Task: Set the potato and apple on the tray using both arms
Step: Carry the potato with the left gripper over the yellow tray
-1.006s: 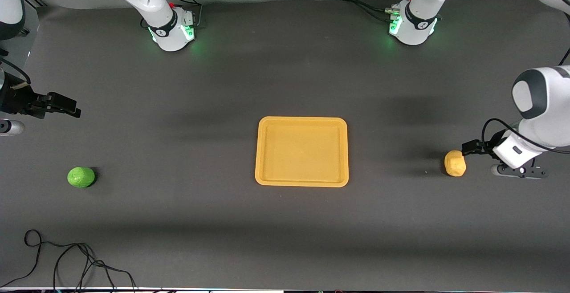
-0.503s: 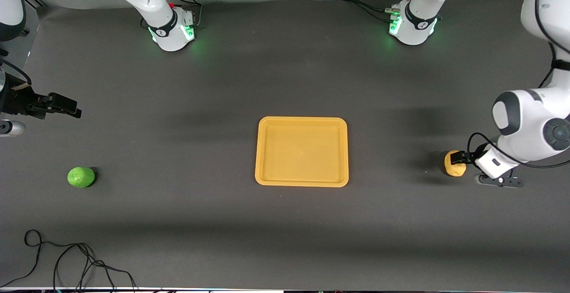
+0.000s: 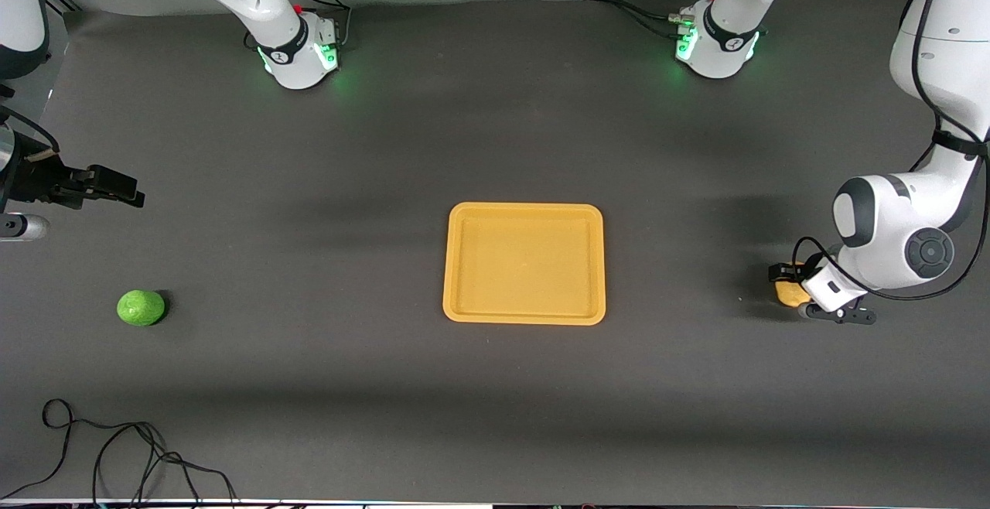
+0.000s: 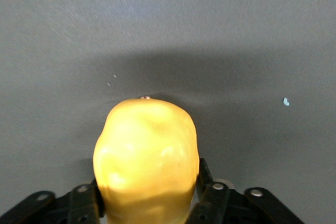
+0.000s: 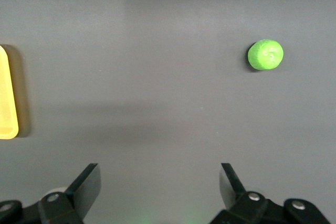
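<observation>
The left gripper [image 3: 783, 283] straddles the potato [image 3: 789, 292] at the left arm's end, fingers beside it, grip unclear; closing and lifting to the tray [image 3: 524, 314] likely follows; the right gripper [image 3: 116, 188] waits spread above the table, apple [image 3: 141, 308] untouched.

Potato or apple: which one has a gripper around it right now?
The potato, between the left gripper fingers toward the left arm's end of the table. The green apple lies alone; the right gripper hangs open apart from it.
</observation>
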`<state>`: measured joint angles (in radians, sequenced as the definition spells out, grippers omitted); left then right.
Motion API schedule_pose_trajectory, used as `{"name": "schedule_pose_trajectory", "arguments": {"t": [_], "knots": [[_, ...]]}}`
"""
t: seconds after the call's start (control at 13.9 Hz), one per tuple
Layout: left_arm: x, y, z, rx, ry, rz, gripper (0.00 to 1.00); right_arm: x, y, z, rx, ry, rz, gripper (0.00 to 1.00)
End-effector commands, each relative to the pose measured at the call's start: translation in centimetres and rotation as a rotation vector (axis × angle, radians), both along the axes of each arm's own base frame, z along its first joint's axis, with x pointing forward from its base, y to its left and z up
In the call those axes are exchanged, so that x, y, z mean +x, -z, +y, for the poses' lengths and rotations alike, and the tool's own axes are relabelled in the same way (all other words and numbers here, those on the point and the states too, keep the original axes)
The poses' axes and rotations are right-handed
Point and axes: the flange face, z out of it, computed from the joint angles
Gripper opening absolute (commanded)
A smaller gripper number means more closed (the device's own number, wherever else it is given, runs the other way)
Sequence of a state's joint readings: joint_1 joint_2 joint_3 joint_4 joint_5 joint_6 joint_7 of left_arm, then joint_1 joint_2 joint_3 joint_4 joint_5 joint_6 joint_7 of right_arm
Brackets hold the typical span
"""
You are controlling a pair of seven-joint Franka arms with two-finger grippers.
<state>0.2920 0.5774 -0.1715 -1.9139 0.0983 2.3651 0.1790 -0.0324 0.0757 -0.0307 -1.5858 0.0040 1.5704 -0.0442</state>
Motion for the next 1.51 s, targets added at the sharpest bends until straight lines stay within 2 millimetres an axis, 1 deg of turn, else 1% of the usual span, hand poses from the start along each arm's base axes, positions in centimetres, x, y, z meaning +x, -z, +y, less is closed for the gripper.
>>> {"name": "schedule_pose_trajectory", "arguments": {"t": [0.0,0.07,0.14,0.22,0.29,0.43,0.5,0.57,0.65,0.72,0.79,0.86,1.01,1.08,1.15,1.22,1.29,1.37,1.44], "knots": [[1.8,-5.6,-1.2,0.011,-0.041,-0.058,0.06,0.0,0.0,0.0,-0.009,0.005,-0.020,1.00],[2.6,-7.5,-2.8,-0.004,-0.089,-0.044,0.00,0.0,0.6,-0.5,-0.014,0.009,-0.023,1.00],[3.4,-9.6,-6.2,-0.024,-0.130,-0.033,0.00,0.1,1.2,-1.5,-0.016,0.002,-0.032,1.00],[4.2,-10.8,-9.7,-0.028,-0.192,-0.035,0.00,0.3,1.8,-3.8,-0.018,-0.013,-0.038,1.00],[4.5,-11.2,-13.7,-0.024,-0.238,-0.037,0.00,0.6,2.5,-6.4,-0.021,-0.029,-0.047,1.00],[3.5,-11.6,-23.4,-0.016,-0.285,-0.044,0.00,0.6,3.6,-11.8,-0.033,-0.057,-0.063,1.00],[2.9,-11.7,-27.6,-0.014,-0.304,-0.045,0.00,0.4,4.1,-14.4,-0.037,-0.083,-0.071,1.00],[1.6,-10.9,-32.3,-0.011,-0.301,-0.032,0.00,0.1,4.0,-17.1,-0.051,-0.111,-0.082,1.00],[-0.1,-10.3,-36.0,-0.006,-0.257,-0.022,0.00,0.1,3.5,-18.7,-0.064,-0.131,-0.091,1.00],[-1.3,-9.5,-38.5,-0.004,-0.220,-0.017,0.00,0.0,3.1,-20.4,-0.074,-0.144,-0.098,1.00],[-2.1,-8.9,-40.3,-0.015,-0.198,-0.027,0.00,0.1,3.3,-21.4,-0.071,-0.152,-0.099,1.00],[-2.7,-7.7,-41.4,-0.022,-0.199,-0.027,0.00,0.1,3.9,-22.0,-0.047,-0.146,-0.102,1.00],[-3.7,-5.5,-42.8,-0.017,-0.186,-0.015,0.01,1.0,6.7,-22.1,-0.014,-0.135,-0.103,1.00],[-4.1,-4.6,-43.3,-0.010,-0.176,-0.004,0.09,1.6,8.6,-22.1,-0.015,-0.134,-0.101,1.00],[-4.5,-4.2,-43.8,-0.007,-0.167,0.002,0.25,2.2,11.1,-22.2,-0.012,-0.145,-0.108,1.00],[-4.6,-4.1,-43.9,-0.007,-0.167,0.003,0.39,2.5,13.4,-22.4,0.000,-0.163,-0.130,1.00],[-4.6,-3.8,-43.9,-0.006,-0.166,0.006,0.64,2.5,16.1,-22.7,0.020,-0.169,-0.150,1.00],[-4.7,-3.3,-43.9,-0.001,-0.163,0.011,0.67,2.4,18.2,-23.4,0.034,-0.153,-0.152,1.00],[-4.7,-3.0,-43.9,0.000,-0.163,0.014,0.91,2.7,20.1,-23.5,0.040,-0.143,-0.148,1.00]]}}
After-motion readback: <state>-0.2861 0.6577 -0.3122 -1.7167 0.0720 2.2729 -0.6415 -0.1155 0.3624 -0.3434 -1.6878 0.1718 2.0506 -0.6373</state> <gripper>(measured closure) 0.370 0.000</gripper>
